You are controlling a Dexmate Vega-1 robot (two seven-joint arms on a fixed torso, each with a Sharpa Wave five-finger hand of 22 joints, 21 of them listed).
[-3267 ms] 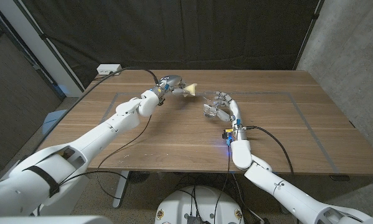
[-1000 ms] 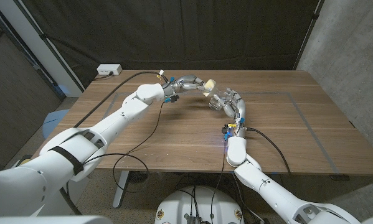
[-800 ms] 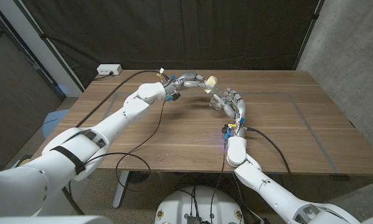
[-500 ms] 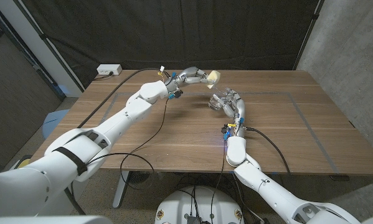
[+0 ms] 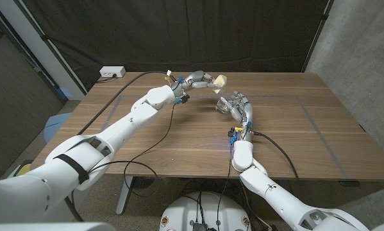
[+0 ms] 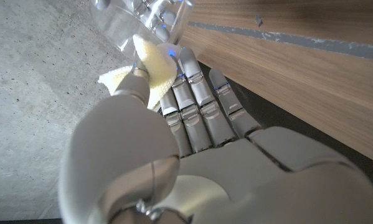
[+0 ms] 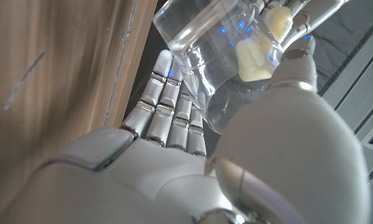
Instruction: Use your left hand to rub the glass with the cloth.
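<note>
The clear drinking glass point(image 5: 223, 104) is held off the wooden table point(image 5: 179, 138) in the right hand point(image 5: 238, 106), whose fingers and thumb wrap its wall; the right wrist view shows it tilted, with its open mouth facing outward point(image 7: 220, 59). Just beside the glass, on its far-left side, the pale yellow cloth point(image 5: 220, 81) is pinched between the thumb and fingers of the left hand point(image 5: 201, 80). In the head view cloth and glass touch or nearly touch. A white power strip point(image 5: 112, 72) lies at the table's far-left corner, well apart from the glass.
</note>
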